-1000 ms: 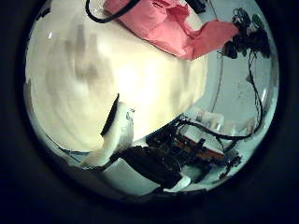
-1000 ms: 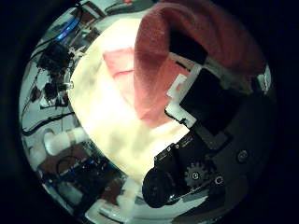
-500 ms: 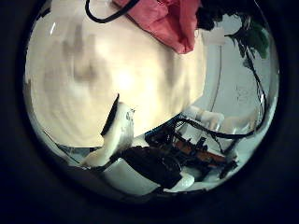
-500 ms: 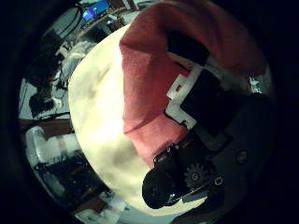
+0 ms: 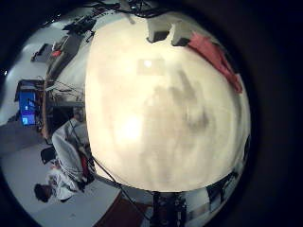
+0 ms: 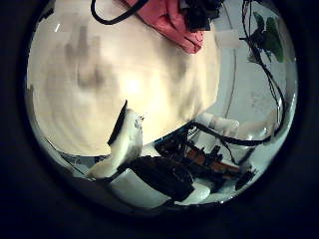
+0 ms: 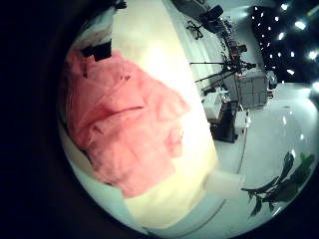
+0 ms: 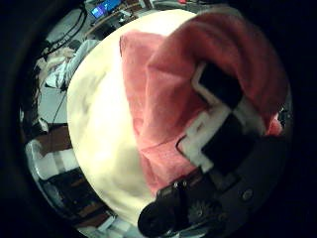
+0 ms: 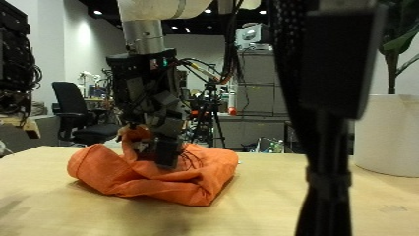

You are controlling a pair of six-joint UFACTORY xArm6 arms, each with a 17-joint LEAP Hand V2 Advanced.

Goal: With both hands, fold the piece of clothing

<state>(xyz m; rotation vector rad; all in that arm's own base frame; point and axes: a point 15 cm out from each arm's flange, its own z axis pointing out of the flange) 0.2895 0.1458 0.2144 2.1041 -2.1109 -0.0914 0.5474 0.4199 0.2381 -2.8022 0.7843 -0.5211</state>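
An orange piece of clothing (image 9: 157, 172) lies bunched in a heap on the pale wooden table (image 9: 328, 202). A hand (image 9: 150, 108) hangs straight down onto the heap, its fingers curled into the cloth and lifting a small fold. In the right palm views the clothing (image 8: 158, 89) (image 7: 120, 110) fills most of the picture, and the right hand's fingers (image 8: 223, 109) are wrapped in it. The left hand (image 6: 125, 139) is high over bare table, away from the clothing (image 6: 179, 25) (image 5: 218, 61), holding nothing, with two fingertips and the thumb showing.
A dark arm (image 9: 328, 118) stands close in the foreground of the outside view and hides part of the table. Behind the table are an office chair (image 9: 72, 103), a tripod (image 9: 209, 113) and a white planter (image 9: 389, 133).
The clothing has been drawn together from a longer spread into a tighter heap under the right hand. It now fills more of the right thumb side view. The left hand stays away from it.
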